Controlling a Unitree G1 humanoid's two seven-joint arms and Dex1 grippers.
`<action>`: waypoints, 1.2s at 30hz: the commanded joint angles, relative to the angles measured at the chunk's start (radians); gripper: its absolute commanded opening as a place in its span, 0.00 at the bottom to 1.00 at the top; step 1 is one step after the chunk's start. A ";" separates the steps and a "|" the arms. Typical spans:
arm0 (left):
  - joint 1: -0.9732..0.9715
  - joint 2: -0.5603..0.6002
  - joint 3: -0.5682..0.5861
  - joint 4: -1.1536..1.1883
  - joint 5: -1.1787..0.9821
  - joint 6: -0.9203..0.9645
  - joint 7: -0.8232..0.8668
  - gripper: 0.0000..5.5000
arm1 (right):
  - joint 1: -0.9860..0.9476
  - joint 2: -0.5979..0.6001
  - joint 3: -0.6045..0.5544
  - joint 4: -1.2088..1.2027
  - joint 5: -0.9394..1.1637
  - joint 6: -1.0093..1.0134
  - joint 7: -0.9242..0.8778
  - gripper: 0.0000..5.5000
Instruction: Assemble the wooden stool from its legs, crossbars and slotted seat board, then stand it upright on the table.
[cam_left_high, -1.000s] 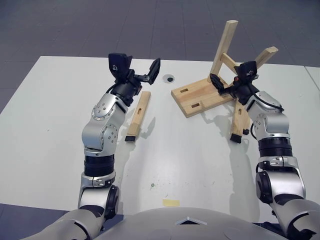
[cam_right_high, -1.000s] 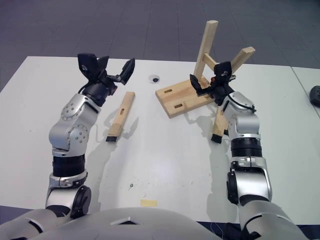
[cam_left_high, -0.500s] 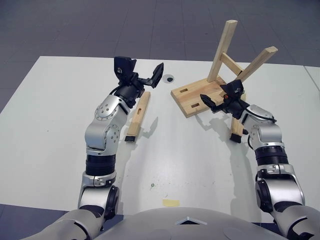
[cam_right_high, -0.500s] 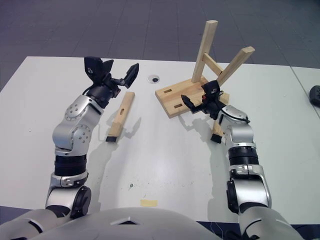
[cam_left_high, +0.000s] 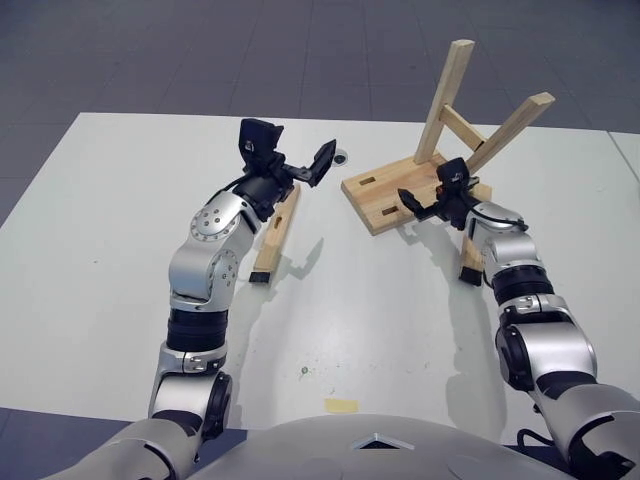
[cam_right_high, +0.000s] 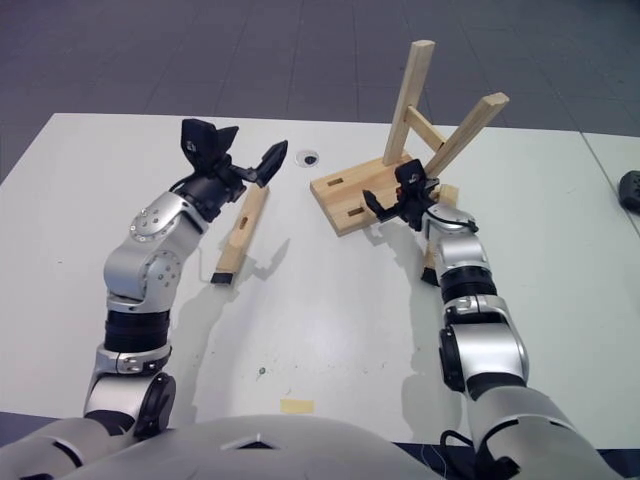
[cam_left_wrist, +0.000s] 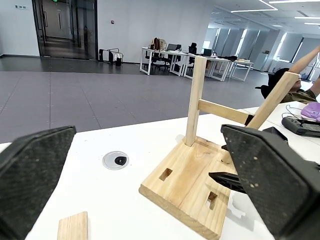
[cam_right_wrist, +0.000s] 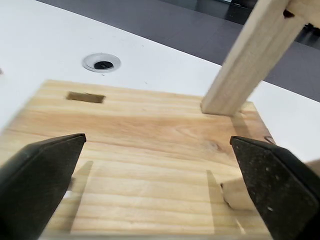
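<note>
— Stool (cam_left_high: 400, 185): where is it?
— Far right on the counter (cam_left_high: 100, 260), half-built. Its board (cam_right_high: 340, 197) lies flat, and two legs (cam_left_high: 447, 100) point up and away, joined by a crossbar (cam_left_high: 461, 124).
— And the claws?
— The right claw (cam_left_high: 430, 188) is spread, just over the board. The left claw (cam_left_high: 292, 152) is spread above a loose leg (cam_left_high: 277, 230), whose long axis runs away from the robot. A second loose leg (cam_left_high: 470, 258) lies by the right forearm.

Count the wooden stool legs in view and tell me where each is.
4. Two pale wooden legs stand in the slotted wooden seat board, one upright, one leaning; one lies below the left gripper; one lies partly hidden behind the right arm.
</note>
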 joint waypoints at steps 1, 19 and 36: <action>-0.037 0.046 -0.004 0.002 -0.009 0.052 -0.045 0.98 | -0.022 0.006 0.007 0.124 -0.055 0.003 -0.084 0.98; -0.078 0.143 0.061 0.069 0.010 0.043 -0.089 0.98 | 0.635 -0.128 0.025 -0.697 0.053 0.244 0.150 0.98; -0.106 0.125 -0.047 0.176 0.138 -0.097 -0.119 0.98 | 0.337 0.093 -0.247 -0.505 0.142 -0.036 -0.257 0.98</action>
